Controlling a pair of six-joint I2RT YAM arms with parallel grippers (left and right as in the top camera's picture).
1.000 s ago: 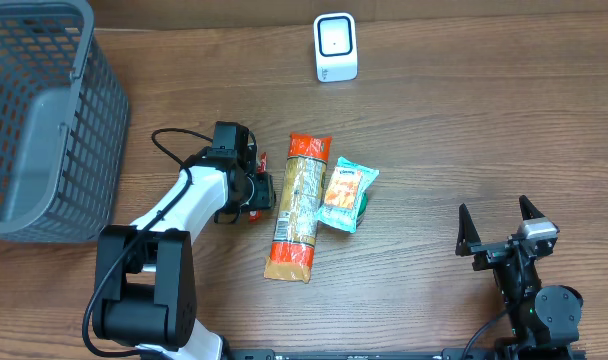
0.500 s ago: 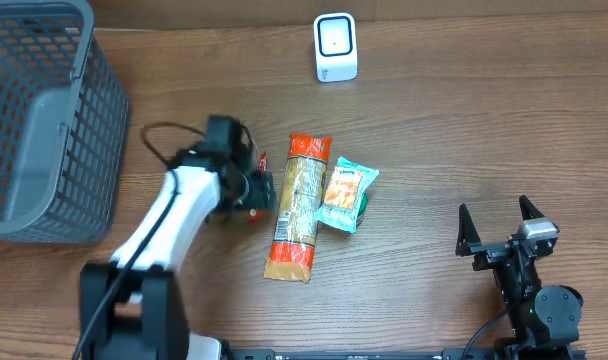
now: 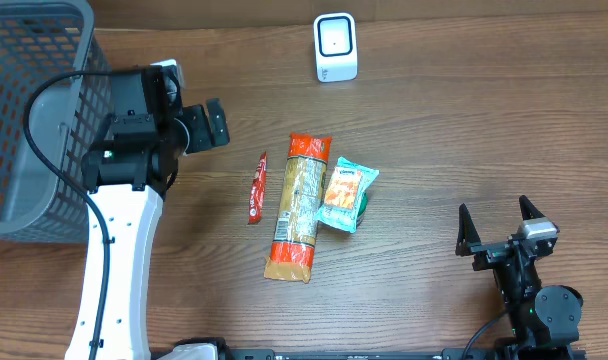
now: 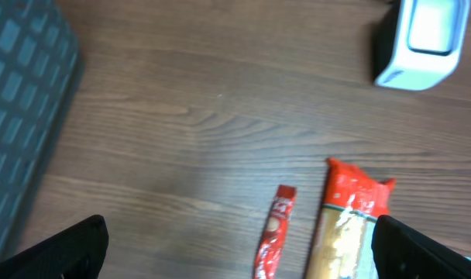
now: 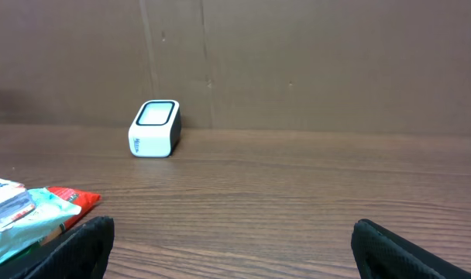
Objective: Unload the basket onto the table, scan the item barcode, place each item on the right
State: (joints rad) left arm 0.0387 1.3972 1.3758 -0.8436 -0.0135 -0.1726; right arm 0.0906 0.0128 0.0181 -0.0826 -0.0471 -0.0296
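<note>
moved since earlier: my left arm has risen and swung off toward the far-left corner of the table (image 3: 464,120). The red sachet (image 3: 256,187) it was closed round a second ago now lies free on the wood. My right arm has not stirred.
left gripper (image 3: 204,128): raised above the surface, just right of the basket. My jaws are spread wide with nothing between them.
left fingertips (image 4: 77,244): at the two lower corners of my left wrist view, well apart, with bare wood and the sachet's far end below.
right gripper (image 3: 496,225): near the front edge, toward the right corner. My jaws are wide and empty, well apart from every item.
red sachet: task item, a slim stick lying flat, left of the table's centre, running front to back. It sits just beside the pasta packet's left side, with a narrow strip of wood between them. Its barcode is too small to make out.
pasta packet (image 3: 298,206): long, with orange-red ends and a pale middle, lying flat near mid-table.
snack pouch (image 3: 346,194): teal with an orange picture, tilted, touching the pasta packet's right side.
scanner (image 3: 335,47): a small white box with a dark-rimmed window, upright near the middle of the far edge.
basket (image 3: 34,190): grey mesh at the far-left corner, partly out of frame.
</note>
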